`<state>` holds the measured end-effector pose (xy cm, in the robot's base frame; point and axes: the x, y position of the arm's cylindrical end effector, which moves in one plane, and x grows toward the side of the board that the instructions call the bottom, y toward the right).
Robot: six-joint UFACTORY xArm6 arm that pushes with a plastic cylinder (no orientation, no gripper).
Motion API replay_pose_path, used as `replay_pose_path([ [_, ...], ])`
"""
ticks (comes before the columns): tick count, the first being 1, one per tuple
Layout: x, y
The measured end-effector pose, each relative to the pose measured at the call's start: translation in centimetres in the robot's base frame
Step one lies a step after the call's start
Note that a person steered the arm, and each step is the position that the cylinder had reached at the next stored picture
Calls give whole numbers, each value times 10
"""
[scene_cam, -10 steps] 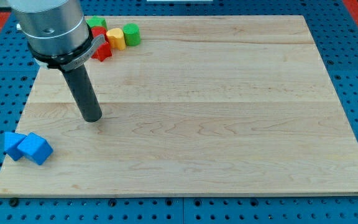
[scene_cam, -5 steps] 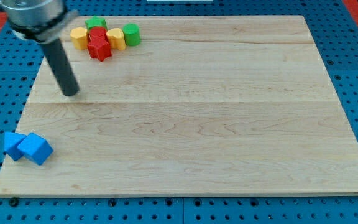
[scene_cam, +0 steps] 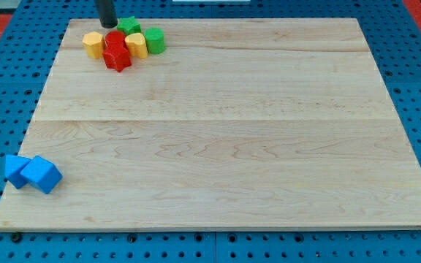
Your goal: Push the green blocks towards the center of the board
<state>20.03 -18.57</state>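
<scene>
My tip (scene_cam: pixel 108 25) sits at the far left edge of the board (scene_cam: pixel 225 146), just left of a green block (scene_cam: pixel 129 25) and close enough that I cannot tell whether they touch; being a bare rod, it holds nothing and has no jaws to open or close. That block, of irregular shape, lies at the far side of a tight cluster. Right of it is a green cylinder (scene_cam: pixel 154 40), touching a yellow block (scene_cam: pixel 137 45). Nearer sit a red block (scene_cam: pixel 115 40) and a red star-like block (scene_cam: pixel 117 59), with another yellow block (scene_cam: pixel 92 44) to their left.

The risk, as I judge it, is crowding: a push from here could drag red and yellow pieces along (they are packed together), or glance off and send the green block sideways. Two blue blocks (scene_cam: pixel 32 172) rest at the near left corner, side by side.
</scene>
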Motion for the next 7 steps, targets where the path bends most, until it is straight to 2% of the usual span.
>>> replay_pose_path([
  [1,13,95],
  [2,48,152],
  [3,3,148],
  [4,0,58],
  [5,11,61],
  [7,147,181],
])
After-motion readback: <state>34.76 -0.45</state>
